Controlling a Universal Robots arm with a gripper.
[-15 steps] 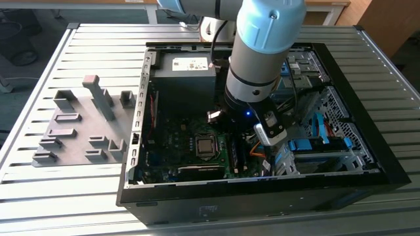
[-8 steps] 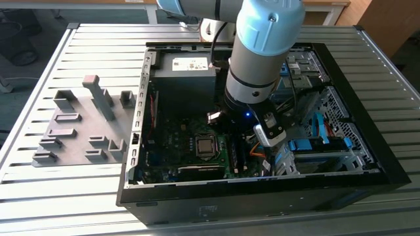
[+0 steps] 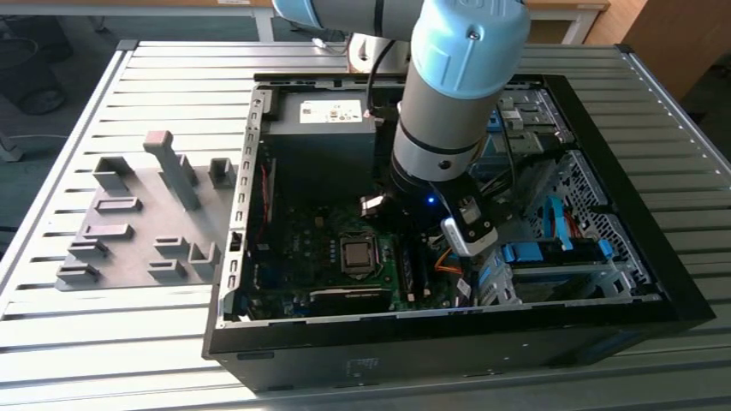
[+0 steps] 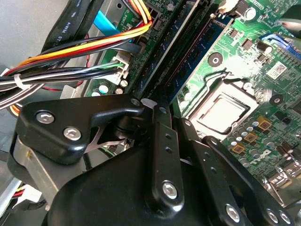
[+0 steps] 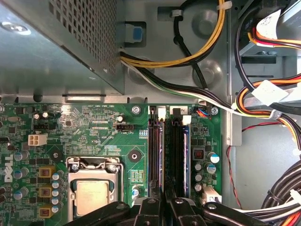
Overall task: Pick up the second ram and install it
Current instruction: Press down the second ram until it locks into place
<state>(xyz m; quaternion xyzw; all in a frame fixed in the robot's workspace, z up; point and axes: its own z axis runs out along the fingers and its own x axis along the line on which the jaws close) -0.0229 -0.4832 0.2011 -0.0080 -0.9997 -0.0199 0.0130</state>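
Right now the gripper sits closed on the second ram over the motherboard slots; misalignment risks jamming or bending it.

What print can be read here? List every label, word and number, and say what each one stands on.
Nothing here can be quoted with confidence.
White label on the power supply, exterior view: too small to read.
White lettering on the motherboard, first wrist view: too small to read reliably.
White tags on the cable bundle: no legible text.
Pale print along the black cable, second wrist view: blurred.
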